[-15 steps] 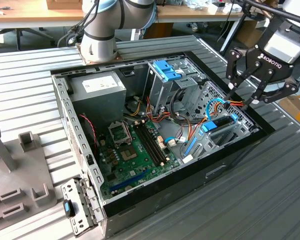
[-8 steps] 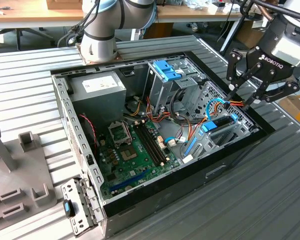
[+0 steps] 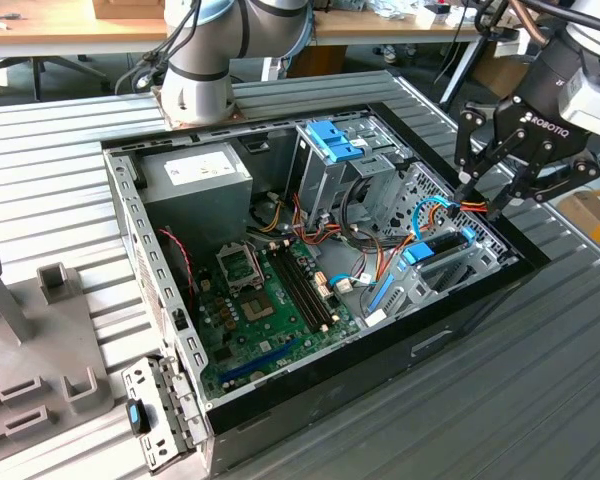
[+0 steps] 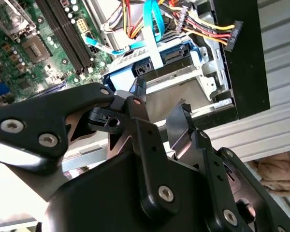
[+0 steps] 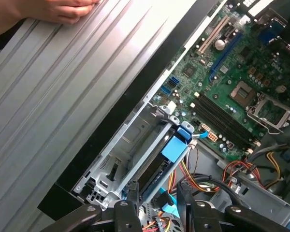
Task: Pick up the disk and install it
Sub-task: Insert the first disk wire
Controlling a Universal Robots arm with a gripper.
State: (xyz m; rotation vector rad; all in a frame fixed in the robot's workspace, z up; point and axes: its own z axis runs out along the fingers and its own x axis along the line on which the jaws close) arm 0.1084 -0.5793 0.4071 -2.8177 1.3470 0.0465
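The disk (image 3: 438, 248) lies in the drive bay at the exterior view's right end of the open computer case (image 3: 130, 230). Its light-blue carrier rail shows in the second wrist view (image 4: 152, 67) and in the first wrist view (image 5: 175, 148). My gripper (image 3: 480, 200) hangs just above that bay, open, with nothing between its black fingers and apart from the disk. In both wrist views the gripper (image 4: 159, 104) (image 5: 157, 193) points down at the bay, with the disk seen past the fingertips.
Red, yellow and blue cables (image 4: 208, 26) run beside the bay. A silver drive cage with a blue tab (image 3: 332, 140) and a grey box (image 3: 195, 178) stand at the case's back, over the green motherboard (image 3: 270, 300). A person's hand (image 5: 63, 10) rests on the ribbed table.
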